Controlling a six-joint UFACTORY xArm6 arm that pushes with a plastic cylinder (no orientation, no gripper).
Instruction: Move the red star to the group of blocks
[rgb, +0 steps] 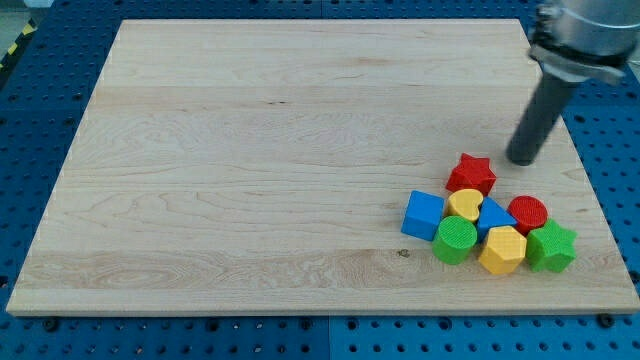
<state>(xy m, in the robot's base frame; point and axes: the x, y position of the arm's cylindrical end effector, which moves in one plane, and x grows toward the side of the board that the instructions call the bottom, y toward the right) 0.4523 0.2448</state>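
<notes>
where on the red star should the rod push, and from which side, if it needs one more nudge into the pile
No grip here, only a push. The red star already sits at the top of the group, apparently touching the yellow block below it. My tip is just off its upper right. I'd press the star's top edge, coming from the view's top and pushing downward; a sideways push would probably slide it along the pile.

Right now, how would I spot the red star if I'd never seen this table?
Look at the wooden board's lower right, where the blocks cluster. The red star sits at the cluster's top, nearest my tip. The red cylinder is round; this one has points.
</notes>
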